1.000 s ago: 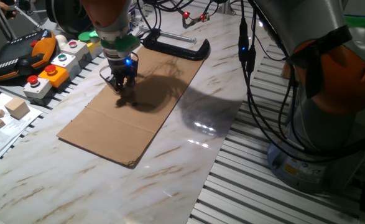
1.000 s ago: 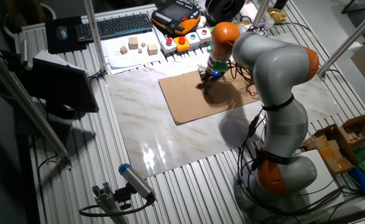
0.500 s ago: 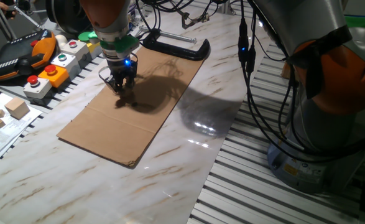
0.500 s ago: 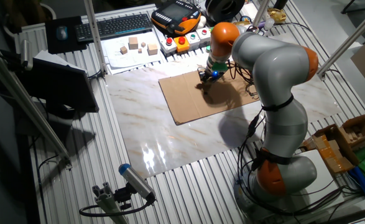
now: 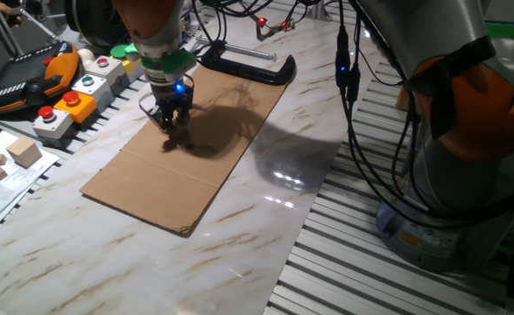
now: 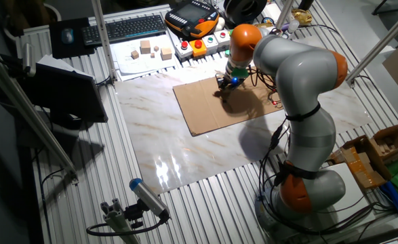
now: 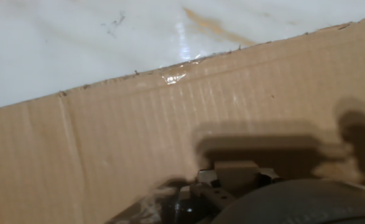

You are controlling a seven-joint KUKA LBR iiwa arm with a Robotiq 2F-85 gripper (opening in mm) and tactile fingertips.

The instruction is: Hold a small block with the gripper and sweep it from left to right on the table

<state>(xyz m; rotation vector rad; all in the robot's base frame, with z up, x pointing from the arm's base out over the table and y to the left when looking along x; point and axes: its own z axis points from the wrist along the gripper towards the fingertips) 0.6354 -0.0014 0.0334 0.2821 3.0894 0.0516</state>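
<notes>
My gripper (image 5: 171,122), black with a blue light and a green ring, stands upright with its tips down on the brown cardboard sheet (image 5: 195,166) near the sheet's far edge. It also shows in the other fixed view (image 6: 223,90). In the hand view the small block (image 7: 237,171), a tiny tan cube, sits pinched between the dark finger parts (image 7: 198,186), resting on the cardboard (image 7: 107,149). The white marble table (image 5: 239,245) lies under and around the sheet, and shows just past the cardboard's edge in the hand view (image 7: 76,43).
A black clamp (image 5: 248,63) lies at the cardboard's far end. Button boxes (image 5: 68,105) and an orange pendant (image 5: 29,79) line the left side. Larger wooden cubes (image 5: 24,151) sit on paper at the left, also seen in the other fixed view (image 6: 145,47).
</notes>
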